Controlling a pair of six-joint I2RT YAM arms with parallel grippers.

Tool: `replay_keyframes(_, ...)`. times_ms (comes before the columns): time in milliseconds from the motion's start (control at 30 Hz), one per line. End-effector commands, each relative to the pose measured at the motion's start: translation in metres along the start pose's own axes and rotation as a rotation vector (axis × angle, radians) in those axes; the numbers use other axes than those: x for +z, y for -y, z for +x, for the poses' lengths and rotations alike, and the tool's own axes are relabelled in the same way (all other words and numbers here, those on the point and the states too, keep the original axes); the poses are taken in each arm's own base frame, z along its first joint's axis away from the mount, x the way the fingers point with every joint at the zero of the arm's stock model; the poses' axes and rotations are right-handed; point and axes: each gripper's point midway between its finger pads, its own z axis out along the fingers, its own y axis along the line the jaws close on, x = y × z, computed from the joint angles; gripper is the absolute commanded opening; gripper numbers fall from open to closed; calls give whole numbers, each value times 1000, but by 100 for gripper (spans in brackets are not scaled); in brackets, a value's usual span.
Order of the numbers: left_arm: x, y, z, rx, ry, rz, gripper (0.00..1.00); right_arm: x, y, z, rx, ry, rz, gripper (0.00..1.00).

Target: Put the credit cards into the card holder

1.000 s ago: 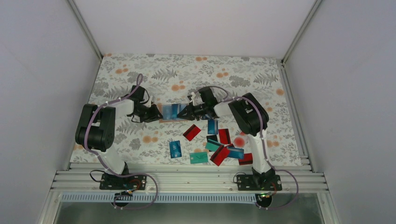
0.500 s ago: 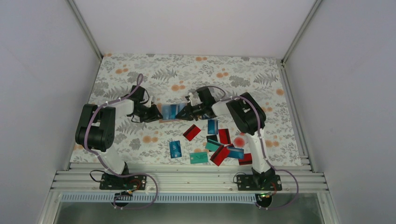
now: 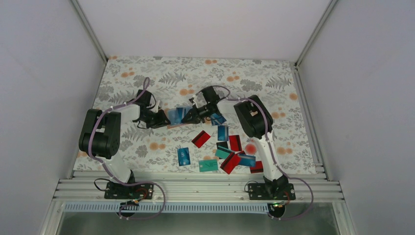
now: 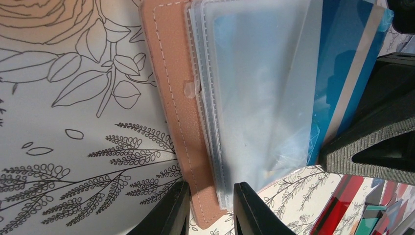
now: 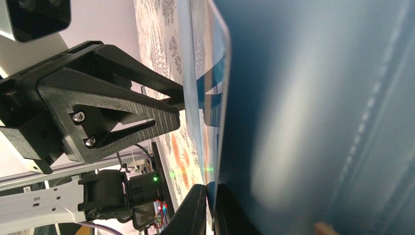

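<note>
A bench draped in a leaf-and-flower print carries a loose scatter of credit cards at its near right: red, teal and blue, several overlapping. A blue card and a teal card lie just left of the heap.

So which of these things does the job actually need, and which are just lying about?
Job: card holder, held by left gripper; blue card, in right gripper; loose cards.
Just there: flowered table cover; metal rail.
</note>
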Motion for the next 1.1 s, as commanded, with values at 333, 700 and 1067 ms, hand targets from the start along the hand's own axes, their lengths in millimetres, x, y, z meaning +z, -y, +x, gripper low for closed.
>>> replay_keyframes(333, -6, -10, -9, 109, 11, -96, 25, 9, 30, 42, 54, -184, 78, 4)
replay_keyframes(700, -9, -14, -17, 111, 24, -136, 26, 7, 20, 21, 47, -149, 127, 19)
replay_keyframes(1067, -11, -18, -27, 83, 47, -183, 27, -5, 18, 9, 59, -96, 265, 56)
